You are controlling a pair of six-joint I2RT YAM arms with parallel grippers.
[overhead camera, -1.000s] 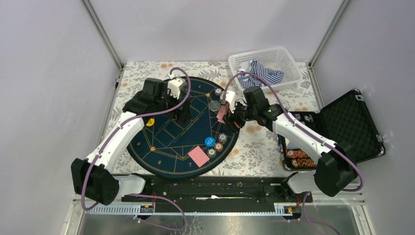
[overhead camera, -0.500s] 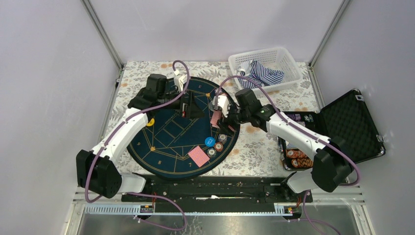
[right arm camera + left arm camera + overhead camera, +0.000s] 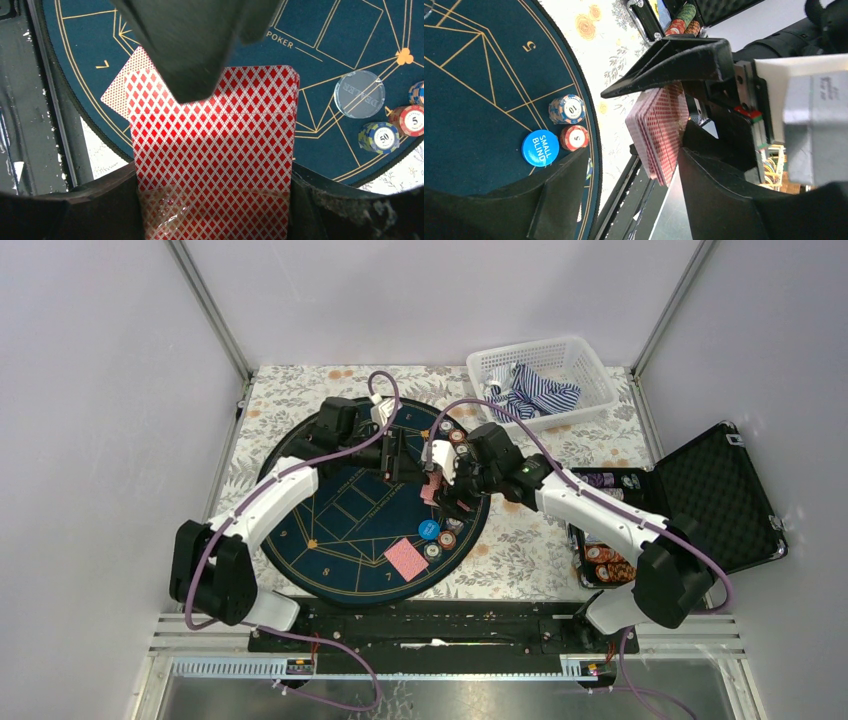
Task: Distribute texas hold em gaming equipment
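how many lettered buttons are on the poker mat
2: the blue small blind button beside a 5 chip stack near the mat rim, and the clear dealer button beside a 50 chip stack. Others may be hidden.

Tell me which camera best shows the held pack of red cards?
The right wrist view: the deck of cards faces it, its diamond-patterned back filling the frame. The left wrist view shows the deck edge-on; the top view, only a small pink sliver.

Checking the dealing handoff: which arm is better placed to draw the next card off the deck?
Left, probably. The left gripper is open at the free end of the deck, one finger across its back. The right gripper is clamped on that deck, so it cannot draw.
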